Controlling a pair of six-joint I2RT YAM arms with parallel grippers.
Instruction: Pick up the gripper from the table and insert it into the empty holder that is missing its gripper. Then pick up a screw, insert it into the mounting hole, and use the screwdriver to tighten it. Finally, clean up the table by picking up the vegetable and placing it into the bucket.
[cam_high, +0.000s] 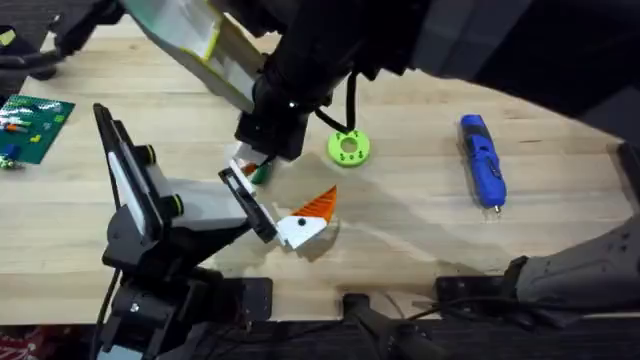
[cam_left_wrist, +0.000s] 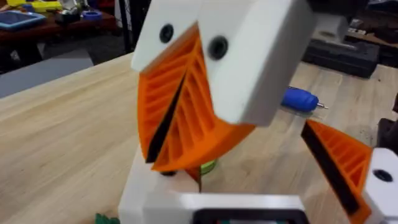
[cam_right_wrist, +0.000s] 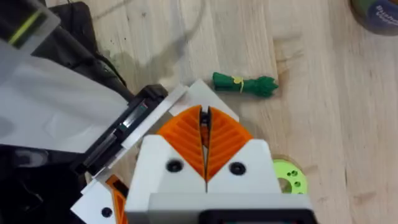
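The gripper (cam_high: 303, 222), a white wedge with an orange ridged pad and one dark hole, is held by my right gripper at the far end of the holder (cam_high: 252, 210). The holder is the black bracket across the tip of my black-and-white left arm. Whether the wedge is seated I cannot tell. My left gripper (cam_left_wrist: 249, 149) stands open, with its own finger far out to one side. My right gripper (cam_right_wrist: 204, 112) is shut, tips down over the bracket's far end, beside the green vegetable (cam_right_wrist: 244, 84). The blue screwdriver (cam_high: 482, 162) lies at the right. The bucket (cam_right_wrist: 375, 9) shows as a dark edge. A screw is out of view.
A lime-green disc with holes (cam_high: 348, 148) lies between the holder and the screwdriver. A green circuit board (cam_high: 30, 125) sits at the table's left edge. My right arm's big dark links hang over the far side of the table.
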